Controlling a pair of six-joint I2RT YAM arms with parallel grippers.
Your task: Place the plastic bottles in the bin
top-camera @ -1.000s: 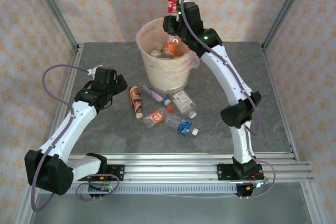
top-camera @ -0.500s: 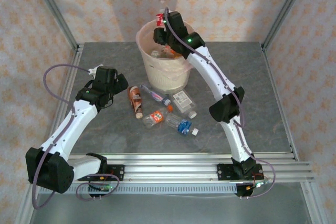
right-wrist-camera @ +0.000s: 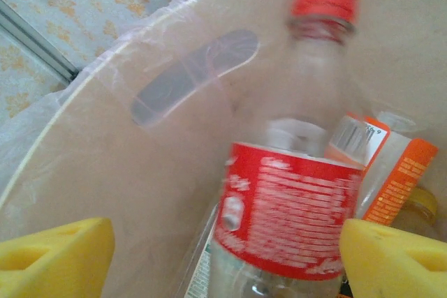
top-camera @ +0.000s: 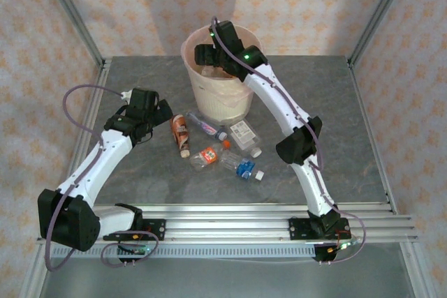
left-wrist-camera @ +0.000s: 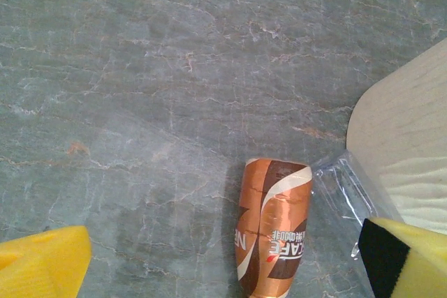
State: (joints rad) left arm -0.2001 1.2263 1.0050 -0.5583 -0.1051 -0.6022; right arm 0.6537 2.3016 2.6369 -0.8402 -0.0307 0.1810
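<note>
Right end effector [top-camera: 204, 54] has dropped into the bin [top-camera: 209, 99] mouth, pads apart to let the red-labelled bottle [right-wrist-camera: 286, 207] fall inside, while left end effector [top-camera: 156, 112] hangs wide open over the brown coffee bottle [left-wrist-camera: 274, 228] beside the bin.

Bare table [left-wrist-camera: 140, 68] beside brown bottle [left-wrist-camera: 274, 228]

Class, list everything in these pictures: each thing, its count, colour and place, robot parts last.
table: one, grey stone pattern
bin: one, cream with pinkish liner, far middle of table
red-label bottle: one, clear, red cap, inside bin
orange-label bottle: one, inside bin, beside it
brown bottle: one, lying on table before bin
clear bottles: four, lying on table right of the brown one
left gripper: one, yellow pads, open, over brown bottle
right gripper: one, yellow pads, open, over bin
</note>
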